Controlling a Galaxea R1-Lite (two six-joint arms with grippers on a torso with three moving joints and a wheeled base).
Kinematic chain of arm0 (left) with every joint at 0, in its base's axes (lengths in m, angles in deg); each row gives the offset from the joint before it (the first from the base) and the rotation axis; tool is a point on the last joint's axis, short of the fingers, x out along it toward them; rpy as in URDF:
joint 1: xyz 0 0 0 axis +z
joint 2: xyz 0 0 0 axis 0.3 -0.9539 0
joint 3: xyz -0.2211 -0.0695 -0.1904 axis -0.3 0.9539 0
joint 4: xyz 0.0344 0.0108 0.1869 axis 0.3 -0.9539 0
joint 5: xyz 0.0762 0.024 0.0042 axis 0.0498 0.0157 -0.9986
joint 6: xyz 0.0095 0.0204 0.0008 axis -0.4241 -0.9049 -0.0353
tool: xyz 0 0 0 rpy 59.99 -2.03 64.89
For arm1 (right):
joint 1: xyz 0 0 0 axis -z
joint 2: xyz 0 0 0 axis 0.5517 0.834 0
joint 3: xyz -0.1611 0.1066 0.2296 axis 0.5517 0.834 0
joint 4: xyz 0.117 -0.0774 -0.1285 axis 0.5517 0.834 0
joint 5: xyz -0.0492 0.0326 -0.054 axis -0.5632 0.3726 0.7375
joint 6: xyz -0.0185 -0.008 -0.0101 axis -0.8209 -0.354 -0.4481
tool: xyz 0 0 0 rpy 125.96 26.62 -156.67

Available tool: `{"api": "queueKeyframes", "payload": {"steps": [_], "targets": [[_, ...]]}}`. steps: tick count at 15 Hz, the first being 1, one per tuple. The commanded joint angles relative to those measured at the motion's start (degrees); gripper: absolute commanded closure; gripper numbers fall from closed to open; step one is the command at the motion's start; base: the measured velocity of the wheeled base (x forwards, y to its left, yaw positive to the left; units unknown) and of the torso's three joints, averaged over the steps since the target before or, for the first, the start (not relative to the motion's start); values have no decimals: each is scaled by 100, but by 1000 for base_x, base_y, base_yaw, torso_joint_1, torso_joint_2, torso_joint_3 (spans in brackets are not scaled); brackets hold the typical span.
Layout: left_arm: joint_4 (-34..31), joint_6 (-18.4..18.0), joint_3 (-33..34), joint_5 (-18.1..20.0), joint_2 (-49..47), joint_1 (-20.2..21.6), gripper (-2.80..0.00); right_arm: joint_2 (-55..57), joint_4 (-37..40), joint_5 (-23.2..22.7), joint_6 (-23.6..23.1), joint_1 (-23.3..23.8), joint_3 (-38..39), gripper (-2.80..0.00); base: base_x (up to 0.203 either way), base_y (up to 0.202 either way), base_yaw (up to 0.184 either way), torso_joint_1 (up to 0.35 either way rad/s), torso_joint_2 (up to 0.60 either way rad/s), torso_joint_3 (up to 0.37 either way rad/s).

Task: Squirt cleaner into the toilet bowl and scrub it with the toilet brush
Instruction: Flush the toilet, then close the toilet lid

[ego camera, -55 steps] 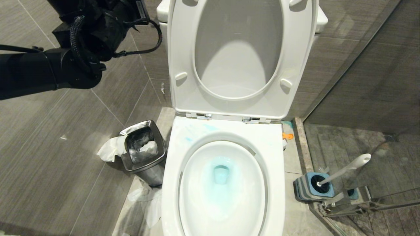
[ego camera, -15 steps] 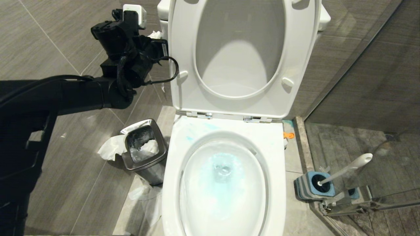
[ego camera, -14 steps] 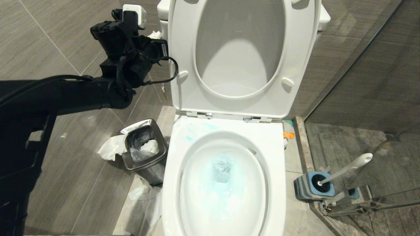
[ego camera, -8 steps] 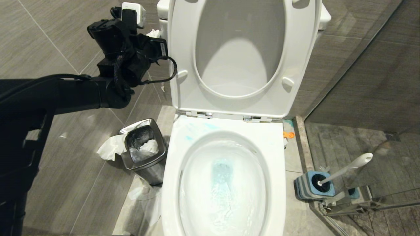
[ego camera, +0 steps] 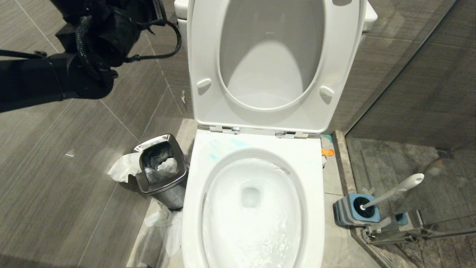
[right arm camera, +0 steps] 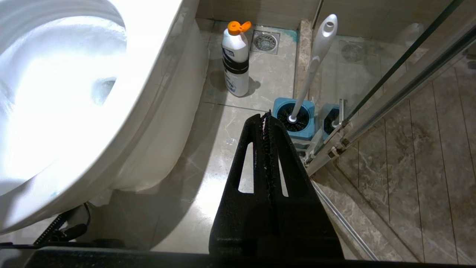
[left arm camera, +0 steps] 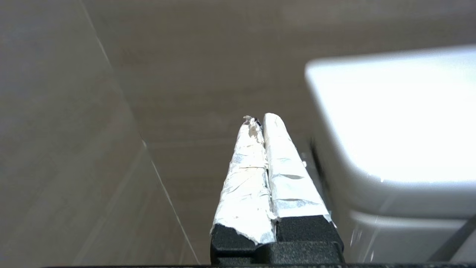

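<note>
Toilet bowl [ego camera: 253,208]: white ceramic, seat and lid raised against the cistern [left arm camera: 390,123]. Water foams white inside the bowl; faint blue smears mark the rim at its rear left, near the hinges.

Left gripper [left arm camera: 262,121]: foil-wrapped fingers pressed together, holding nothing. It is raised beside the cistern's corner, in front of the tiled wall. The left arm [ego camera: 55,74] shows in the head view at upper left, above the floor left of the toilet.

Right gripper [right arm camera: 267,117]: black fingers closed flat against each other, empty. It hangs low over the marble floor at the toilet's right side, pointing toward the brush holder.

Cleaner [right arm camera: 235,59]: white bottle, orange flip cap, standing upright on the floor by the toilet's right rear, near a floor drain [right arm camera: 264,41].

Toilet brush [right arm camera: 314,63]: white handle leaning, bristle head seated in its blue-grey holder [right arm camera: 295,121], against the glass shower partition's corner.

Steel waste bin [ego camera: 161,169]: on the floor just left of the bowl, crumpled paper inside and beside it.
</note>
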Motion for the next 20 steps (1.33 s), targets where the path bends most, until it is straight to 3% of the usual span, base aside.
{"api": "queueKeyframes", "payload": {"steps": [1,5,8,11,13,15,19,20], "targets": [[91,-36,20,-32,476,-23,0,5,-2,0,1,-1,-1,0,0,0,0,0,0,0],[39,-36,23,-20,914,-47,0,5,-2,0,1,-1,7,0,0,0,0,0,0,0],[-489,67,46,-118,1292,-280,0,5,-2,0,1,-1,-1,0,0,0,0,0,0,0],[-621,769,63,-101,1567,-491,0,5,-2,0,1,-1,7,0,0,0,0,0,0,0],[-1381,934,60,64,1818,-504,0,5,-2,0,1,-1,5,0,0,0,0,0,0,0],[-1697,1164,56,970,1884,-387,0,5,-2,0,1,-1,4,0,0,0,0,0,0,0],[-1774,1763,66,3002,1510,461,0,5,-2,0,1,-1,-2,0,0,0,0,0,0,0],[-1679,1876,67,3306,1352,575,0,5,-2,0,1,-1,5,0,0,0,0,0,0,0]]}}
